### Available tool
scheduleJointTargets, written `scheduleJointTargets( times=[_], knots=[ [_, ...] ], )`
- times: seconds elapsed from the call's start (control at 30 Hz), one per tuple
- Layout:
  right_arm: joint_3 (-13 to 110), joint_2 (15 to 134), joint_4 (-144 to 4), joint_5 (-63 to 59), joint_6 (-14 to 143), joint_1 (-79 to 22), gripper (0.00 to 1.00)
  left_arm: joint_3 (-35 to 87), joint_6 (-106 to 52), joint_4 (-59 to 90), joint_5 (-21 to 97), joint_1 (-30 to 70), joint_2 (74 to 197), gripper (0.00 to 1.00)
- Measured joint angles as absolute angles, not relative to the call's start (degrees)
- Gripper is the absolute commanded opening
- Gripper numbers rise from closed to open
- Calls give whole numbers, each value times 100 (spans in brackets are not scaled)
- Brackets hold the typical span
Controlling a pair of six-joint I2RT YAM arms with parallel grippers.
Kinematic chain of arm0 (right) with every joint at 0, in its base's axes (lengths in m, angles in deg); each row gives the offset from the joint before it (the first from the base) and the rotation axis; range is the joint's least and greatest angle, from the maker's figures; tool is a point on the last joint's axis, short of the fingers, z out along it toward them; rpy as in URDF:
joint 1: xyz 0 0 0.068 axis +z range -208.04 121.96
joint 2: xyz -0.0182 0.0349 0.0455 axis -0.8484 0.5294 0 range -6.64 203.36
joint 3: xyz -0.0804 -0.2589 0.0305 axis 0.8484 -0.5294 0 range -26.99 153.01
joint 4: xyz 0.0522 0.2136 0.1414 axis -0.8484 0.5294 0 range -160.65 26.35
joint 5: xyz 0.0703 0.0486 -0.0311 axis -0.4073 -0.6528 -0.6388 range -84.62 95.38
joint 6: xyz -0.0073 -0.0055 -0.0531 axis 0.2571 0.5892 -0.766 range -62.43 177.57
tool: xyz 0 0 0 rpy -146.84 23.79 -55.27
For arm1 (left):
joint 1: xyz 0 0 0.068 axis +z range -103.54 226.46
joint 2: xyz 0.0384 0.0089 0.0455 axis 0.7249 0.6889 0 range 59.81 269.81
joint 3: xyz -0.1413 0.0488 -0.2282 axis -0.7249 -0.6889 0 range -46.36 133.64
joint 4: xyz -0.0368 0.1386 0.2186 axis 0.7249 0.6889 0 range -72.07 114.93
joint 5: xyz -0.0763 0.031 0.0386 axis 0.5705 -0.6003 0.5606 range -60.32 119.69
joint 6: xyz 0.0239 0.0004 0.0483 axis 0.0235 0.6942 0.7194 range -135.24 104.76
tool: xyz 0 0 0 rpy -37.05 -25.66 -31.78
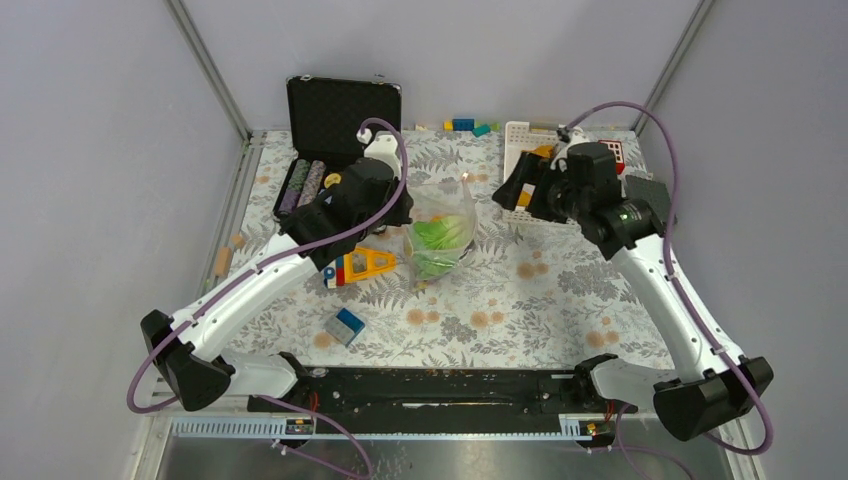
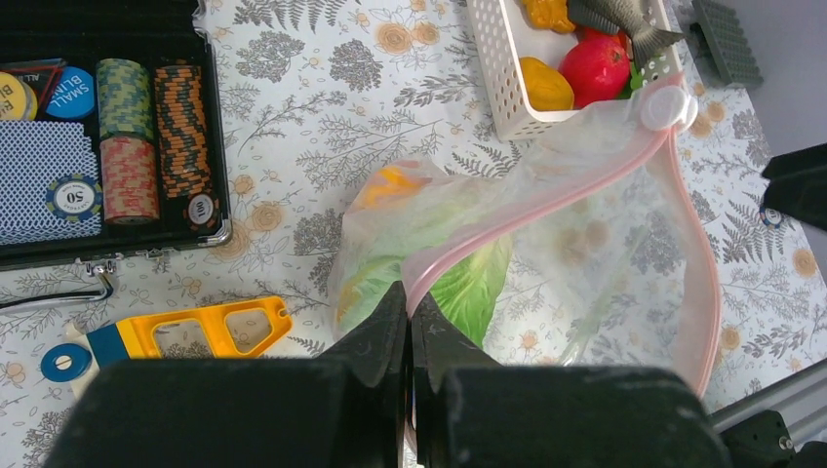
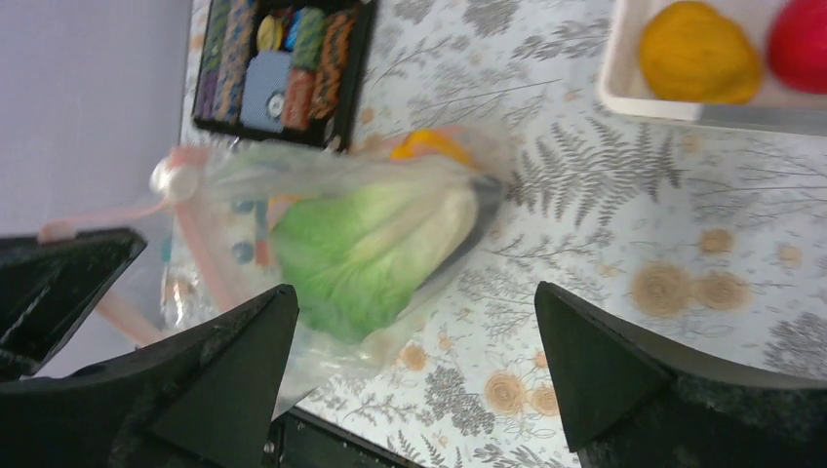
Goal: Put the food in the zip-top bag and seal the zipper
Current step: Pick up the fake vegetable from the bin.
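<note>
The bag (image 2: 585, 224), crinkled clear plastic with a pink zipper strip and a round white slider (image 2: 668, 105), sits mid-surface (image 1: 520, 300), its mouth gaping. The left gripper (image 2: 410, 297) is pinched tight on the strip's near end. Inside lie a ruffled green leaf (image 2: 468, 292) and something orange (image 2: 390, 185) (too blurred to name). The right gripper (image 3: 414, 292) is spread wide, holding nothing, to the bag's right. A white perforated basket (image 2: 497, 88) far right holds yellow and red pieces. A black case (image 2: 210, 127) far left holds stacked chips.
</note>
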State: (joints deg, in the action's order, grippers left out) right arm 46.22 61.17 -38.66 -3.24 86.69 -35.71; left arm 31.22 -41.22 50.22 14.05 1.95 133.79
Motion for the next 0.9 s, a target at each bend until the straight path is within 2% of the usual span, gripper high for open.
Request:
scheduleJointTargets(
  times=[0.17,0.53,0.9],
  knots=[
    [4976,6465,-3442,205,8674,-4187,100,3122,-4192,4994,1252,210,13379,0],
    [6294,9264,-3086,1962,8586,-4876,100,3656,-4404,5466,943,223,13755,0],
    [7035,10561,-3046,2331,8589,-5097,100,4788,-4531,6454,406,225,14445,0]
  ],
)
